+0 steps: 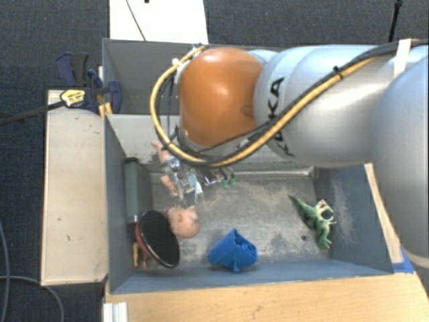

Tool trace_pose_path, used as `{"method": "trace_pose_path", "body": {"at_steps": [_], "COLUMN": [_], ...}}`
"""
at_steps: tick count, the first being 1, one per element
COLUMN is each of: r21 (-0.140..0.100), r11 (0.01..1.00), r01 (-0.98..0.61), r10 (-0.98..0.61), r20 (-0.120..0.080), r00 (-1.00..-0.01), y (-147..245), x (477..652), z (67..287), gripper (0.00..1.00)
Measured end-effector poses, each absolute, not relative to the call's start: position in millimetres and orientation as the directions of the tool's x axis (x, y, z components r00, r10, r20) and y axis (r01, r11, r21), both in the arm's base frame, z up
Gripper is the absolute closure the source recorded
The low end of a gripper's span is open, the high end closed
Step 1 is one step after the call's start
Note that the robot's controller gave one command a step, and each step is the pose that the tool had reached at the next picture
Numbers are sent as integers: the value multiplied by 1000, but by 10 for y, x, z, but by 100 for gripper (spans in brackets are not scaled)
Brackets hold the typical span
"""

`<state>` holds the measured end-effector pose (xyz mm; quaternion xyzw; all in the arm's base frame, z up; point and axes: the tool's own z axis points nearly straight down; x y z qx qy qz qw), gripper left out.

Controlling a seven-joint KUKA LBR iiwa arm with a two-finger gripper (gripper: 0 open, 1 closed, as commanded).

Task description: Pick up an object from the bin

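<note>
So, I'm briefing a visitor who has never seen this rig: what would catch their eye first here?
The big silver arm with its orange wrist cover spans the upper half of the bin, with its hand down at the bin's left. Below it, a bright blue crumpled thing lies by the wall at the bottom of the view, and a green toy dinosaur lies at the right.

The orange cover (218, 96) hides much of the bin's (268, 210) far side; a pinkish thing (161, 154) beneath, perhaps a toy, is half covered.
</note>
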<state>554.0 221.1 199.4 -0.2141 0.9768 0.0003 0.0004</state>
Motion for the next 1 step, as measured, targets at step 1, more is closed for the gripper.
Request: {"method": "trace_pose_path", "body": {"at_steps": [1], "r21": [1], "r11": [902], "r01": [-431], "r10": [-431], "r20": [9], "r00": [-902], "y": [2164], "x": [5448], "z": [2312], "gripper": [100]}}
